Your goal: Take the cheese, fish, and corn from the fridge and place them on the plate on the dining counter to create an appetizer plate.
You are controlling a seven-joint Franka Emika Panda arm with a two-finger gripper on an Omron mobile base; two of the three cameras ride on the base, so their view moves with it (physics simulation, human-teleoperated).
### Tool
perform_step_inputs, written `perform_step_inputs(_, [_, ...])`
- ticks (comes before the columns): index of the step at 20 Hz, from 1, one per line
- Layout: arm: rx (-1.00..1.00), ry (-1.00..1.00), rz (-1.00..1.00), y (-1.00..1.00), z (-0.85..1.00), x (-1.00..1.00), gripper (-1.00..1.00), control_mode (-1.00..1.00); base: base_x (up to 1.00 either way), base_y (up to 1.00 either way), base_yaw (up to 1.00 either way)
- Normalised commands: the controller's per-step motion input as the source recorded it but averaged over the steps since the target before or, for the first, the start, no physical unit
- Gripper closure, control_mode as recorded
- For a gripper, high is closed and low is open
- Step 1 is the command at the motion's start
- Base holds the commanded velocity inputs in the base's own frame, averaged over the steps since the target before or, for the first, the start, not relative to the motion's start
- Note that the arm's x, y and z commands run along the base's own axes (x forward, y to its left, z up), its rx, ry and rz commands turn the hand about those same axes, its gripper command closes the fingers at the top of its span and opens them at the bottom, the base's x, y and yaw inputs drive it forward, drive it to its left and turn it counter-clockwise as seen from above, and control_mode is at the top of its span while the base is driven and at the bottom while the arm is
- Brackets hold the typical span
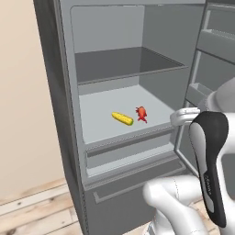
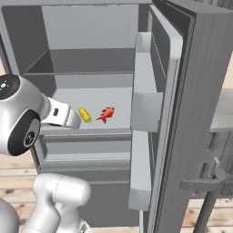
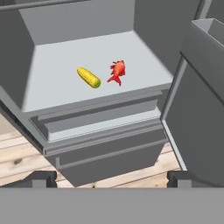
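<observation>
Yellow corn (image 3: 89,77), green tip — red-orange fish (image 3: 117,71) — grey fridge (image 3: 87,48).

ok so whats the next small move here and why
Probably ease the gripper forward and up toward the fish. The fridge door stands open, the fish and the corn lie apart on the shelf, and the wide-set fingers hold nothing and sit well short of it.

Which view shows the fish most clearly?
The hand view: the fish lies unobstructed on the fridge shelf, beside the corn, seen from above. Both base views also show it, smaller and at a flatter angle.
</observation>
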Motion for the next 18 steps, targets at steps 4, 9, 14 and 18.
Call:
perform_step_inputs(4, [0.0, 0.0, -0.01, 0.01, -0.06, 0.15, -1.0, -1.0, 0.14, 0.05, -0.02])
perform_step_inputs(9, [0.0, 0.0, -0.05, 0.12, -0.25, 0.38, -1.0, -1.0, 0.0, 0.0, 0.0])
perform_step_inputs(14, [-0.03, 0.0, -0.09, 0.2, -0.45, 0.23, -1.0, -1.0, 0.0, 0.0, 0.0])
perform_step_inputs(18, [-0.01, 0.0, -0.11, 0.06, -0.48, 0.16, -1.0, -1.0, 0.0, 0.0, 0.0])
